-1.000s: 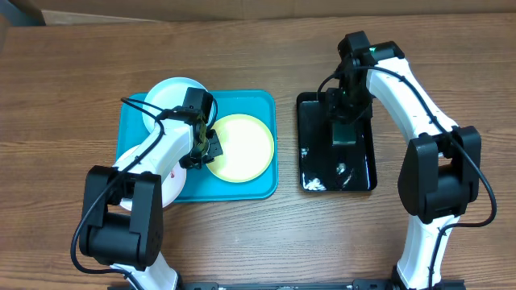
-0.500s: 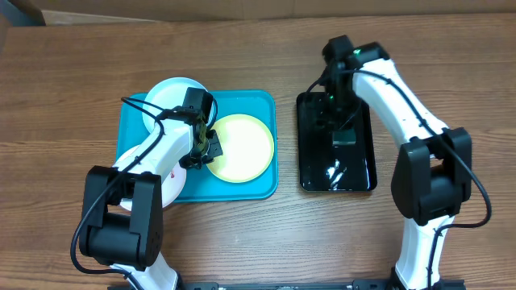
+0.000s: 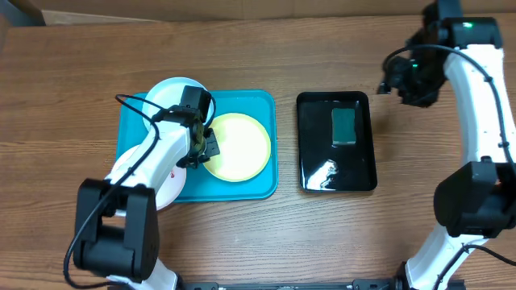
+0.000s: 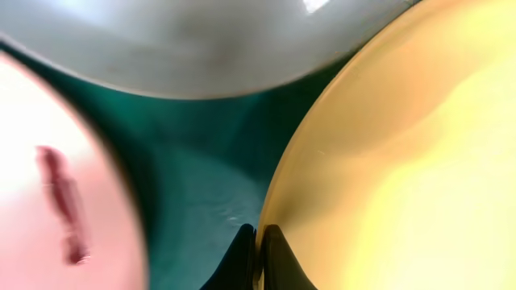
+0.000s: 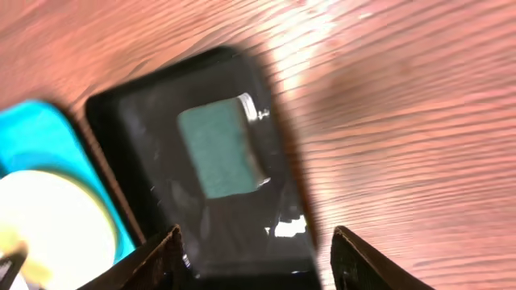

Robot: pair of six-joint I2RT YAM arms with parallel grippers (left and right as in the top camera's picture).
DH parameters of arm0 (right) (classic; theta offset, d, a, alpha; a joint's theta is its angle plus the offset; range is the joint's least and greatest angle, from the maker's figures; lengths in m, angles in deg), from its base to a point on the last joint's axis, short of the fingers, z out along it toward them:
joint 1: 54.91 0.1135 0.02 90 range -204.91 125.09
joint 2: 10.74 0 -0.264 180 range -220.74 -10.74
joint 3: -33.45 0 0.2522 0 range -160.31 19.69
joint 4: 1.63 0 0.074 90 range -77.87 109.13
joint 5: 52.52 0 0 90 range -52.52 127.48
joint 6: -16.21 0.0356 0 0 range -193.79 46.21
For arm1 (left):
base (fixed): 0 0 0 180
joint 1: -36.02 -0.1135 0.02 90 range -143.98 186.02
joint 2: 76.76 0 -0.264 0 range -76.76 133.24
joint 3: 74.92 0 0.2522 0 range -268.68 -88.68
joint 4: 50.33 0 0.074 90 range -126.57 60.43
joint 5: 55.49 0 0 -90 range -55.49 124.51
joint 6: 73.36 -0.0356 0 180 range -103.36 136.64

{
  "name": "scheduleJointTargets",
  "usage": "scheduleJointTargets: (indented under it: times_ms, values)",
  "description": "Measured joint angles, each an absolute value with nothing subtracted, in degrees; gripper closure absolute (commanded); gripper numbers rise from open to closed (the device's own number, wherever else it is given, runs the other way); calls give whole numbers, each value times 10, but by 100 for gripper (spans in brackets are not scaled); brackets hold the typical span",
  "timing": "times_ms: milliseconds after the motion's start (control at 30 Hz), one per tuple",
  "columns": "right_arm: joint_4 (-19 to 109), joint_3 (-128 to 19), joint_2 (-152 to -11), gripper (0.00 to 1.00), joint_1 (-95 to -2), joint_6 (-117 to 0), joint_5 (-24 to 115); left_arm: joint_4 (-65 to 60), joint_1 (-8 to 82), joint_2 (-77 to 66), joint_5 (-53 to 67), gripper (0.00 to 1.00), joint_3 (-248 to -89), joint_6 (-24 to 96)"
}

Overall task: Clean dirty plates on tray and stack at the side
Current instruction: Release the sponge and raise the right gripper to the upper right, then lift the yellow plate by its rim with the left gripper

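On the teal tray [image 3: 242, 190] lie a yellow plate [image 3: 242, 148], a pale blue plate [image 3: 168, 95] at the back left, and a white plate [image 3: 168, 190] half over the tray's left edge under my left arm. My left gripper [image 3: 205, 146] is shut on the yellow plate's left rim. In the left wrist view its closed fingertips [image 4: 258, 231] pinch the rim of that yellow plate [image 4: 403, 161]. The white plate [image 4: 40, 137] carries a reddish smear [image 4: 66, 205]. My right gripper [image 3: 392, 83] hangs open and empty, to the right of and behind the black tray; the right wrist view shows its jaws [image 5: 256, 238] wide apart.
A glossy black tray [image 3: 311, 172] stands right of the teal tray, with a green sponge [image 3: 344, 126] lying in it. That sponge [image 5: 219, 153] lies apart from my right fingers [image 5: 171, 240]. Bare wooden table [image 3: 72, 89] surrounds both trays.
My right gripper opened, left the sponge in the black tray, and swung up and away to the back right. The left gripper stays shut on the yellow plate's rim.
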State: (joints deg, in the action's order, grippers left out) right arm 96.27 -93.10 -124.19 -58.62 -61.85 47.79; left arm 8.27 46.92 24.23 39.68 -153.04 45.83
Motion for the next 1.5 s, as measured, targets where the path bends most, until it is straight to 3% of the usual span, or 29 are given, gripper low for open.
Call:
scheduleJointTargets:
  times_ms: [100,200,300,700,1133,1500]
  values:
    - [963,-931,-1242,29,-617,-620,475,85,469,225,416,96,-1530,454]
    - [963,-931,-1242,9,-638,-622,473,85,469,213,429,96,-1530,452]
    - [960,-931,-1242,3,-651,-621,471,84,469,212,435,96,-1530,451]
    - [955,-931,-1242,0,-659,-618,471,99,469,212,436,96,-1544,442]
    - [955,-931,-1242,0,-659,-618,471,117,393,212,312,96,-1623,389]
    - [893,-931,-1242,0,-709,-618,472,145,401,212,271,96,-1718,373]
